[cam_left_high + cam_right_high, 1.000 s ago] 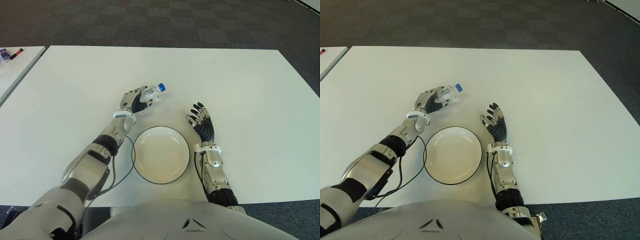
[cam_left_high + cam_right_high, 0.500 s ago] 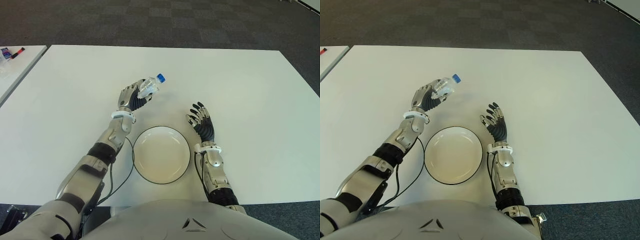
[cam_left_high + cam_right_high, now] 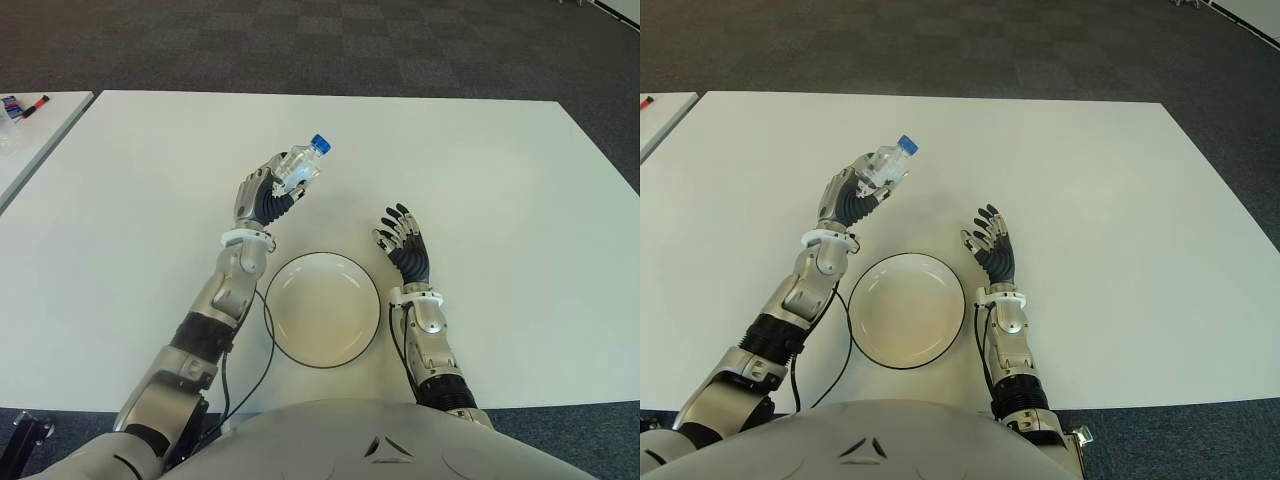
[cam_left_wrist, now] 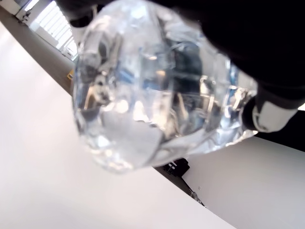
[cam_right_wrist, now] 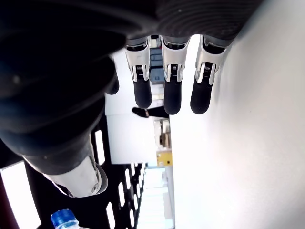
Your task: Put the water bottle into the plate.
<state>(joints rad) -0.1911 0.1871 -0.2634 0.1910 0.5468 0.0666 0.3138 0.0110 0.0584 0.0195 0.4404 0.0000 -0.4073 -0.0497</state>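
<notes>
My left hand (image 3: 262, 195) is shut on a small clear water bottle (image 3: 299, 167) with a blue cap (image 3: 319, 143), held tilted in the air above the white table (image 3: 500, 180), beyond the plate's far left rim. The bottle's clear body (image 4: 157, 90) fills the left wrist view. The round white plate (image 3: 322, 309) with a dark rim lies on the table near the front edge, between my two arms, with nothing in it. My right hand (image 3: 403, 240) shows just right of the plate, fingers (image 5: 164, 90) stretched out and holding nothing.
A second white table (image 3: 30, 130) stands at the far left with small items (image 3: 20, 105) on it. A dark cable (image 3: 245, 360) runs along the plate's left side by my left forearm. Dark carpet lies beyond the table.
My left hand has lifted the bottle off the table and risen with it, the cap now pointing more upward. The right hand and the plate have not moved.
</notes>
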